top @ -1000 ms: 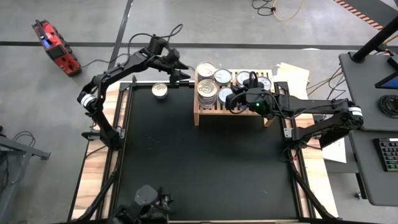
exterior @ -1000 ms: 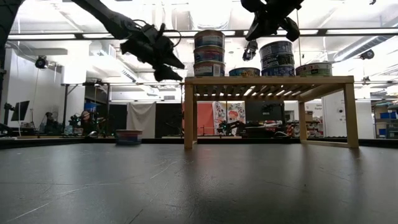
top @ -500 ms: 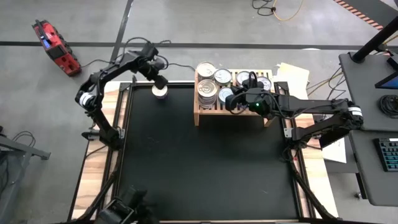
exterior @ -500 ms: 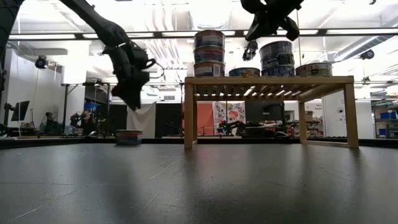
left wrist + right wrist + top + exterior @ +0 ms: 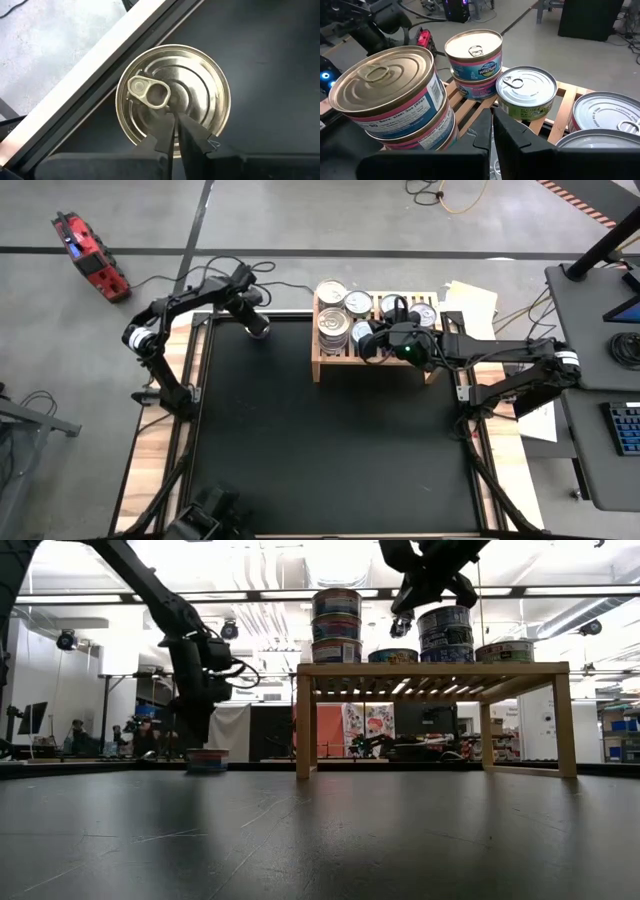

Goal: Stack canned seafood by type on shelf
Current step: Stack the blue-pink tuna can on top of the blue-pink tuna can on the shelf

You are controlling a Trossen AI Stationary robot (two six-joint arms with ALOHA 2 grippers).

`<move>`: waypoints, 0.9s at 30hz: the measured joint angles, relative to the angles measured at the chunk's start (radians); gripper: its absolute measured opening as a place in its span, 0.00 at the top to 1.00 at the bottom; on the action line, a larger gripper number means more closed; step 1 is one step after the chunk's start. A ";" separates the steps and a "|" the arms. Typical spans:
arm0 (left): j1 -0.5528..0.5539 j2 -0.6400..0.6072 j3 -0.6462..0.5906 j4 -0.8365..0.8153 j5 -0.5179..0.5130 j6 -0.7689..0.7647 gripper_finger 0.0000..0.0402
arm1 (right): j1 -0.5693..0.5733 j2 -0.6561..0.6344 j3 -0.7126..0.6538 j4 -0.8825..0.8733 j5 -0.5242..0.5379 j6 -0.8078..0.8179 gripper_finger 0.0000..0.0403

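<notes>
On the far left edge of the black mat (image 5: 330,430), a lone can (image 5: 172,95) sat flat beside the mat's rim, well apart from the shelf (image 5: 330,365). Directly above it hung the left gripper (image 5: 175,135), pointed down, its two fingers pressed together with no gap, their tips over the silver lid near the pull tab. They gripped nothing; the can lay under them, not between them. From table height the left arm (image 5: 190,670) reached down to the can (image 5: 207,759), a small tin with a blue and red side on the mat.

Right of it stood the wooden shelf (image 5: 430,670), holding the other cans. A stack of three (image 5: 337,625) rose at its left end, another stack (image 5: 446,635) stood further right, and single cans sat between and beside them. The right gripper (image 5: 492,135) hovered over the middle of the shelf, fingers fully closed and empty. Near it were two stacks with pink and blue labels (image 5: 395,100) and a single green-labelled can (image 5: 529,95) resting on the slats.
</notes>
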 joint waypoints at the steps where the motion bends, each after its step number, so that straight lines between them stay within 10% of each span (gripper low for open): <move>1: 0.000 0.001 -0.005 0.008 -0.002 0.000 0.99 | 0.000 0.000 0.000 0.000 0.000 -0.001 0.98; 20: -0.015 0.005 -0.072 -0.028 0.059 -0.071 1.00 | -0.039 -0.023 0.053 0.059 -0.004 -0.040 0.98; 27: -0.082 0.002 -0.072 -0.132 0.088 -0.127 1.00 | -0.107 -0.011 0.148 0.040 -0.171 -0.169 0.98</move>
